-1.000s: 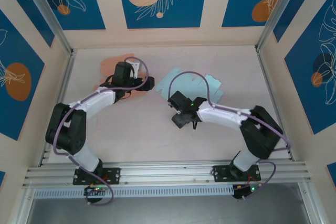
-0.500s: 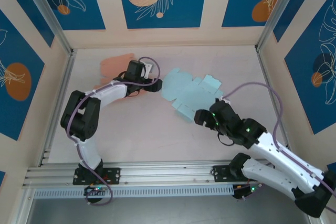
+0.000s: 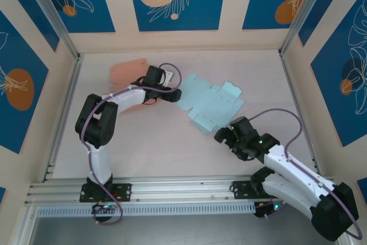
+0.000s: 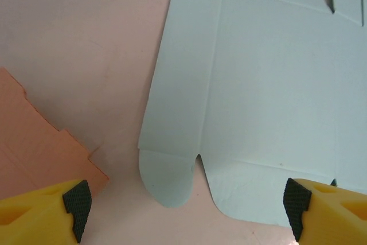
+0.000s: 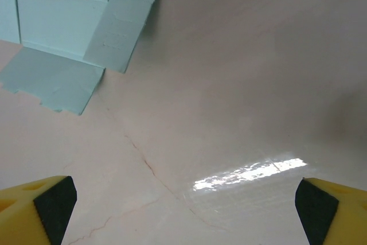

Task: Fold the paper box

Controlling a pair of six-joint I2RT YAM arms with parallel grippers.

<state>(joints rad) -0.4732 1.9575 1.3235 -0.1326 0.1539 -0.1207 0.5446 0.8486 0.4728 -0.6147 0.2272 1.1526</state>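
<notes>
The paper box is a flat, unfolded light-blue blank [image 3: 209, 100] lying mid-table, seen close in the left wrist view [image 4: 269, 78] and at the top left of the right wrist view [image 5: 69, 21]. My left gripper [image 3: 174, 93] hovers at the blank's left edge, open, its yellow fingers [image 4: 71, 213] spread on either side of a rounded flap with nothing between them [image 4: 186, 216]. My right gripper [image 3: 223, 135] stands open over bare table just in front of the blank's near corner, holding nothing [image 5: 184, 210].
A flat orange paper blank [image 3: 129, 72] lies at the back left, partly under the left arm; its jagged edge [image 4: 34, 153] sits by the left finger. Aluminium rails [image 3: 66, 107] line both table sides. Bare table lies ahead of the right gripper.
The right arm has pulled back off the blue blank toward the near right and its jaws have spread wider. The left gripper has moved right, from the orange blank to the blue blank's edge.
</notes>
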